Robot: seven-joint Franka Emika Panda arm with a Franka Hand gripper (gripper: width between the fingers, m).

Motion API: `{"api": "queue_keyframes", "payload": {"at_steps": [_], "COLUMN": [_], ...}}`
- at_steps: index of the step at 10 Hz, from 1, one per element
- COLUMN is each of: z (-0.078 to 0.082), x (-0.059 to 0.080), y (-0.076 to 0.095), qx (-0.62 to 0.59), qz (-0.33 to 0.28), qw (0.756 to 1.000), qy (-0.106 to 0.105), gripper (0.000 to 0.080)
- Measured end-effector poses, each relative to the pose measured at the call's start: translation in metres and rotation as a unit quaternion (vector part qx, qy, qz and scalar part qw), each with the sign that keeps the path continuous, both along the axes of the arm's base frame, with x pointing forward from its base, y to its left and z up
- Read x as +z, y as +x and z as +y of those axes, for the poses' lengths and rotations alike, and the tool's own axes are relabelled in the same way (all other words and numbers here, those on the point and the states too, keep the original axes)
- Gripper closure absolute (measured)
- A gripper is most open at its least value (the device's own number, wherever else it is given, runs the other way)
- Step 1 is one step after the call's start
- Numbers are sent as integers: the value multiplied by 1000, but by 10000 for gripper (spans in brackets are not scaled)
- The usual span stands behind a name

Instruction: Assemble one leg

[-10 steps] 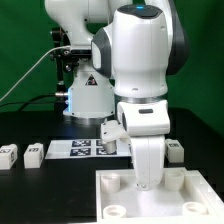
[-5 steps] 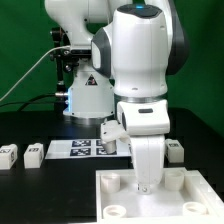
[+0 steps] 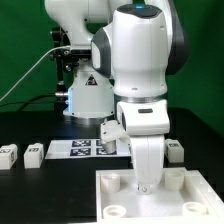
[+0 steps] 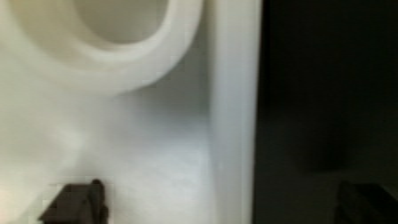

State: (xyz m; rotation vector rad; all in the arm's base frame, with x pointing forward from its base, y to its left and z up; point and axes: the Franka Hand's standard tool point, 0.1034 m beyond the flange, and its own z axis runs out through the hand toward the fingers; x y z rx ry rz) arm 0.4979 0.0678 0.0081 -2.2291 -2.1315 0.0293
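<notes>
My gripper (image 3: 145, 183) is down at the large white panel (image 3: 190, 205), near its far edge between two round corner sockets. In the wrist view the gripper (image 4: 217, 205) is open, its dark fingertips (image 4: 75, 202) wide apart with the panel's raised edge between them. Below lie the panel's surface (image 4: 160, 130), one round socket (image 4: 125, 25) and the panel's edge against the black table. Two small white legs with tags lie at the exterior view's left (image 3: 8, 154) (image 3: 33, 153). Another leg (image 3: 176, 152) lies at the exterior view's right. I hold no leg.
The marker board (image 3: 88, 148) lies flat on the black table behind the panel, between the legs. The arm's base (image 3: 88, 95) stands behind it against a green backdrop. The arm's bulky wrist hides the middle of the table.
</notes>
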Motion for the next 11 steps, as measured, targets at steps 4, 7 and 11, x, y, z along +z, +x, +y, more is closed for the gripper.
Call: {"api": "queue_keyframes", "payload": {"at_steps": [4,7,11], "z": [22,63,73], "x": [32,32,33], "y": [-12,-25,-26], "qx": [-101,-336,-524], "qz": [-14,4,18], "qw": [995,942,851], "qy": [-8,-12,-12], "gripper": [150,150,150]}}
